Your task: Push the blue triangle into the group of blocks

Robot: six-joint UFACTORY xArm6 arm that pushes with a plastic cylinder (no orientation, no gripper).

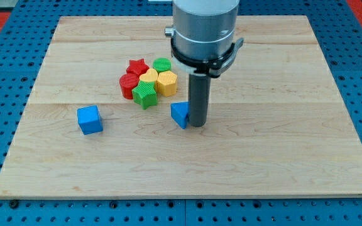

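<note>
My tip (197, 124) touches the blue triangle (180, 115) on its right side; I have no fingers. The triangle sits just below the group, near the green star (145, 95), not yet joined.

1. The arm comes down from the top edge of the view as a broad grey cylinder, standing upright above the middle of the table.
2. A black ring clamp wraps the lower end of that cylinder.
3. A straight dark rod hangs plumb below the clamp.
4. My tip (197, 125) rests on the table near its centre, slightly toward the bottom edge.
</note>
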